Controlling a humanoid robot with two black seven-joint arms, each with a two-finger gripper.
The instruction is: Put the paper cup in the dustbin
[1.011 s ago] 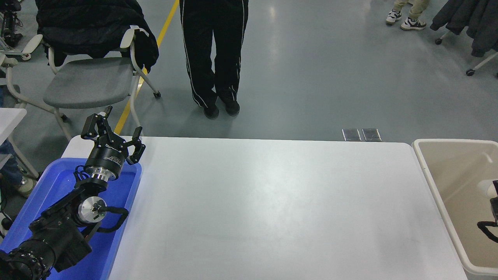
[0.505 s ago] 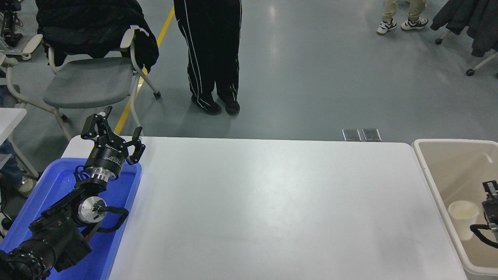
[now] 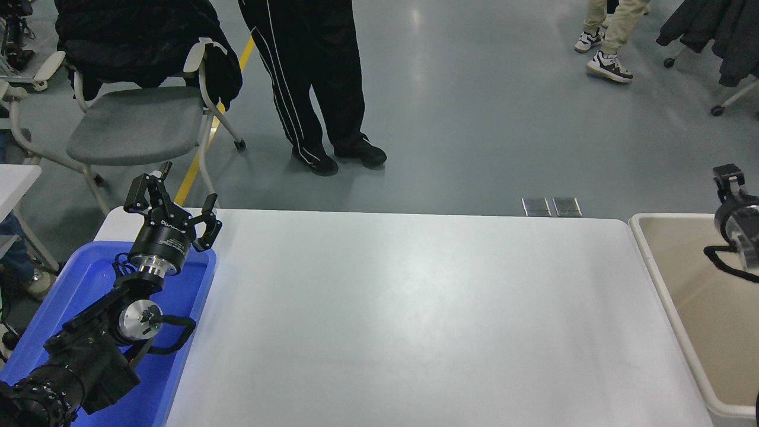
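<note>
The beige dustbin (image 3: 652,261) stands at the table's right end, partly cut off by the picture's right edge. The paper cup does not show anywhere in view; the visible part of the bin's inside is bare. My right gripper (image 3: 732,198) comes in at the right edge, above the bin's far rim, and is mostly cut off by the picture's edge. My left gripper (image 3: 175,196) is open and empty, parked over the blue tray (image 3: 89,279) at the lower left.
The white table (image 3: 403,308) fills the middle. A person in black trousers (image 3: 320,77) stands on the floor beyond the far edge. A grey chair (image 3: 136,124) with a black coat stands at the far left. Another person's feet (image 3: 605,59) show at the top right.
The cup stood inside the bin half a second ago and no longer shows. My right gripper has moved up and away over the bin's far rim. The person in black has stepped left.
</note>
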